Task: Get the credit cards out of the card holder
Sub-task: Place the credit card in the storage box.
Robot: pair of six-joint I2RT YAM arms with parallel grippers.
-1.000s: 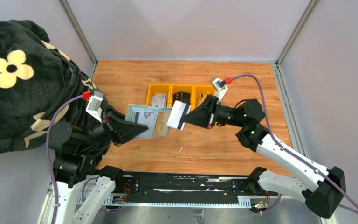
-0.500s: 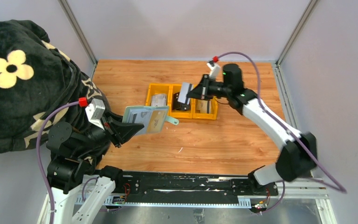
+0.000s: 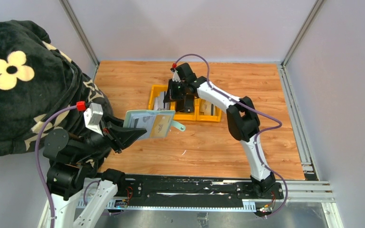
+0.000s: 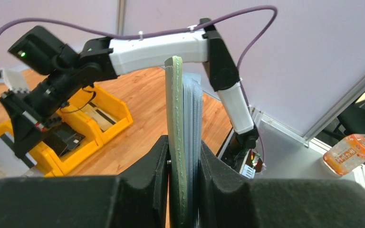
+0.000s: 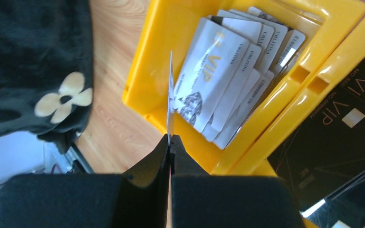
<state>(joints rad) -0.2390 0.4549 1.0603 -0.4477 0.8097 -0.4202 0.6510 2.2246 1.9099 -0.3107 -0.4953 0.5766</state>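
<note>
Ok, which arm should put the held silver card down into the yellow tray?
Right. The right gripper is shut on the silver card, edge-on over the yellow tray compartment holding the other silver cards. The left gripper is busy clamping the card holder, away from the tray.

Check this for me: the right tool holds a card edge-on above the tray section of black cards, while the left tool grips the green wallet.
Wrong section. In the right wrist view the right tool holds its card above the silver cards, with the black cards in the section beside. The left tool does grip the green wallet.
</note>
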